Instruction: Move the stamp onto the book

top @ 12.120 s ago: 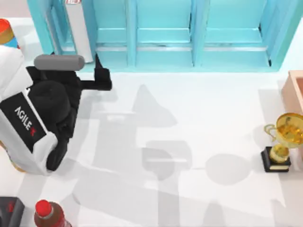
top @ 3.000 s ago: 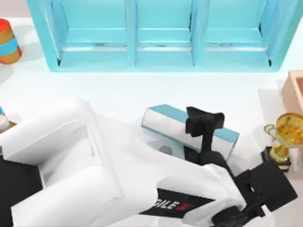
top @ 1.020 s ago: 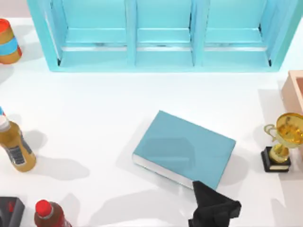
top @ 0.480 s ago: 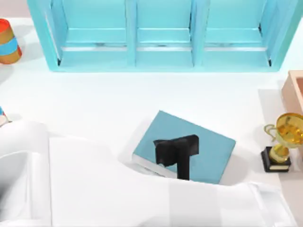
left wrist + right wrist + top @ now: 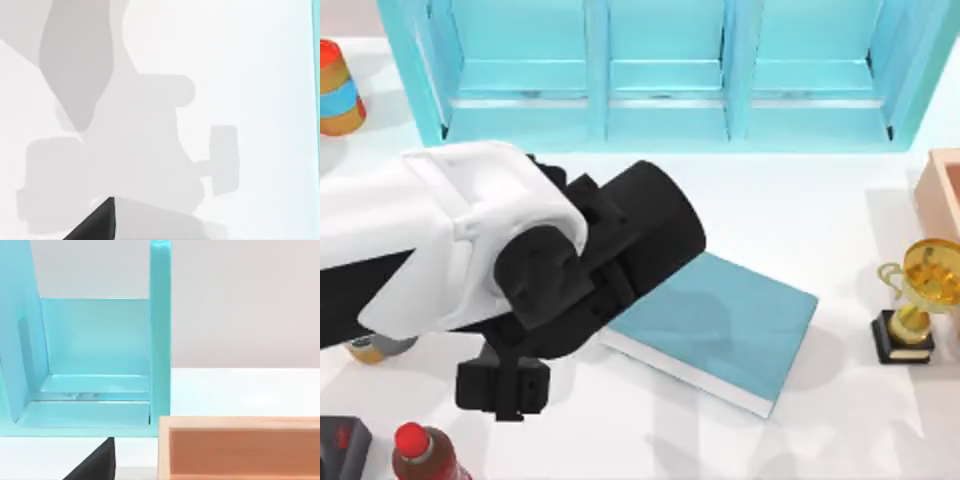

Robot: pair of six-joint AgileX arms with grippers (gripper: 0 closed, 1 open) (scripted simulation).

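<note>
At table centre-right, top view: book (image 5: 720, 325) lies flat, teal cover up, far corner tucked under the left arm (image 5: 430, 240).
Top view, left tool (image 5: 505, 388): hangs over bare table (image 5: 800, 200), just left of the book's near-left edge, close to a red-capped bottle (image 5: 420, 450); apart or together, cannot tell.
Top view, surroundings: cyan shelf (image 5: 660, 120) along the back, gold trophy (image 5: 920, 295) well right of the book.
Top view, stamp: whereabouts cannot tell; what's visible of the book's cover is bare.
Left wrist view: white table w/ grey shadows, dark tip of the tool at the frame edge, nothing visibly held.
Right wrist view: right tool (image 5: 95, 465) is a dark tip at the frame edge, state cannot tell; arm looks idle, facing an end bay of the shelf and a wooden box (image 5: 240, 450).
Progress: book looks ready as the target; stamp prob. not yet on it, so the pick, carry and set-down seem left to do.
Change vs 0.5 s ago: a dark tool then sat over the book's middle w/ white arm across the near table; now the cover is free and the left arm spans the left side.
Change vs 1.0 s ago: book hasn't shifted.
</note>
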